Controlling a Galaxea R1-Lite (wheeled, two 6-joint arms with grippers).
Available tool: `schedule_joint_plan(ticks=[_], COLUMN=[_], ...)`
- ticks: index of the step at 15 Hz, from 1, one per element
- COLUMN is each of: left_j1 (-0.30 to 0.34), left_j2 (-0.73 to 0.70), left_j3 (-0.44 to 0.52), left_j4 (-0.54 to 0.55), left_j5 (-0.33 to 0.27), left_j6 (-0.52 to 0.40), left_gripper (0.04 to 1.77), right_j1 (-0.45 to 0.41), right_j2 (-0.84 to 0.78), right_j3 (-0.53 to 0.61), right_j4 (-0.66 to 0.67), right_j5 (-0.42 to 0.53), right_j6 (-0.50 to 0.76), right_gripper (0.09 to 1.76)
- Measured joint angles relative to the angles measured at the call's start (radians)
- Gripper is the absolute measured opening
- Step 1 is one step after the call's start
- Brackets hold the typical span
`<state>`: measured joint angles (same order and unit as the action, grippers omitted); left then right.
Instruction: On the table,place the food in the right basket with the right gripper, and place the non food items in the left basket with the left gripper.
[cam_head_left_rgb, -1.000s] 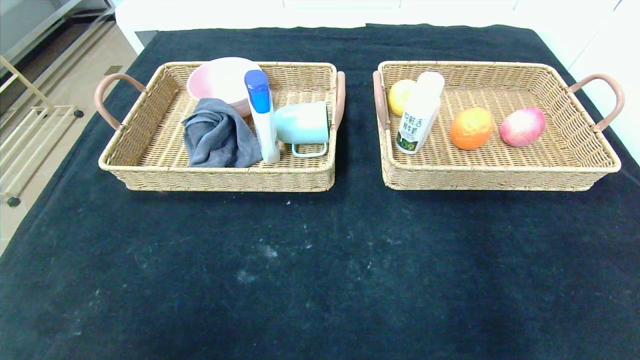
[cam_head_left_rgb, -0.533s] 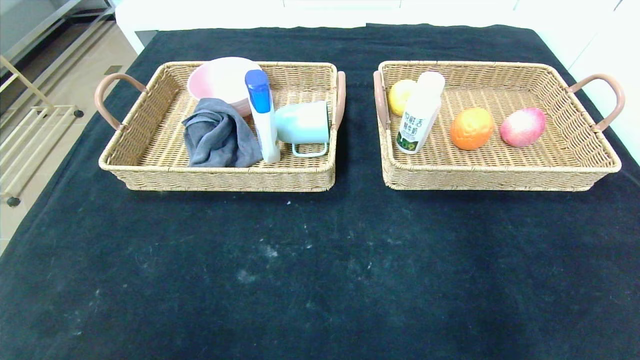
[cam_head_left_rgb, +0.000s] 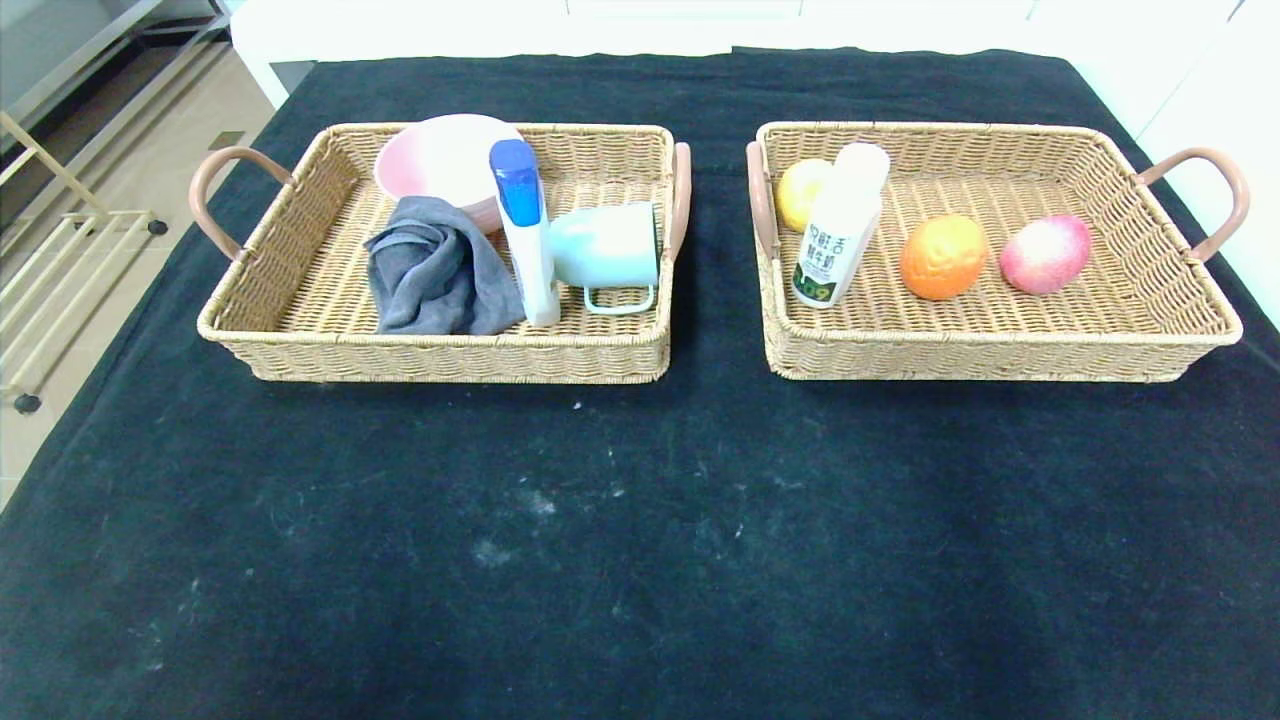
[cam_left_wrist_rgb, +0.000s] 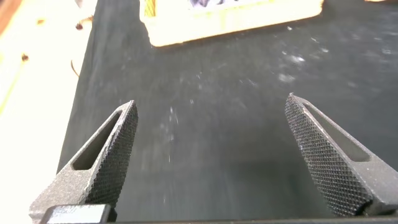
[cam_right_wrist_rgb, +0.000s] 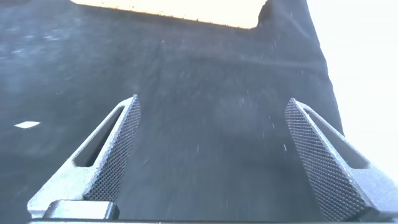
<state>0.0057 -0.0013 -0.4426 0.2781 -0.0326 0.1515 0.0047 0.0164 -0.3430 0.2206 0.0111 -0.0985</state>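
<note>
- Left hand (cam_left_wrist_rgb: 211, 155) hangs spread wide and empty over bare counter (cam_head_left_rgb: 640, 540), at about 7 o'clock.
- Right hand (cam_right_wrist_rgb: 214, 158) likewise gapes, empty, at 5 o'clock.
- Right basket (cam_head_left_rgb: 1000, 355), 1 o'clock, holds pear (cam_head_left_rgb: 798, 192), milk bottle (cam_head_left_rgb: 836, 232), orange (cam_head_left_rgb: 942, 257), peach (cam_head_left_rgb: 1045, 253).
- Left basket (cam_head_left_rgb: 440, 358), 11 o'clock, holds bowl (cam_head_left_rgb: 435, 160), cloth (cam_head_left_rgb: 432, 272), blue-capped bottle (cam_head_left_rgb: 525, 235), mug (cam_head_left_rgb: 605, 248).

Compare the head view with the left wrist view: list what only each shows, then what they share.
Head view only: the right basket holding pear, milk bottle, orange and peach; the bowl, cloth, blue-capped bottle and mug in the left basket.
Left wrist view only: the left claw, open and empty above the bare table.
Both: the table and the left basket, of which the wrist view catches just an edge.
</note>
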Motion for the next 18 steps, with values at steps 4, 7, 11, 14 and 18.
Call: schedule_joint_plan(ticks=[4, 7, 11, 14, 18], left_j1=[0.000, 0.000, 0.000, 0.000, 0.000], left_j2=[0.000, 0.000, 0.000, 0.000, 0.000], left_j3=[0.287, 0.374, 0.407, 0.413, 0.440], left_j4=[-0.246, -0.258, -0.252, -0.258, -0.262], left_j5=[0.029, 0.058, 0.049, 0.021, 0.005], left_j6=[0.033, 0.035, 0.026, 0.012, -0.058], left_gripper=[1.72, 1.72, 1.72, 1.72, 1.72], right_j1=[0.000, 0.001, 0.001, 0.002, 0.002], right_j2=[-0.015, -0.017, -0.018, -0.017, -0.018], right_j3=[0.305, 0.338, 0.343, 0.343, 0.343], right_j4=[-0.337, -0.240, -0.227, -0.225, -0.226], right_j5=[0.000, 0.006, 0.013, 0.010, 0.007], right_j6=[-0.013, -0.019, 0.014, 0.067, 0.074], right_gripper=[1.70, 1.70, 1.70, 1.70, 1.70])
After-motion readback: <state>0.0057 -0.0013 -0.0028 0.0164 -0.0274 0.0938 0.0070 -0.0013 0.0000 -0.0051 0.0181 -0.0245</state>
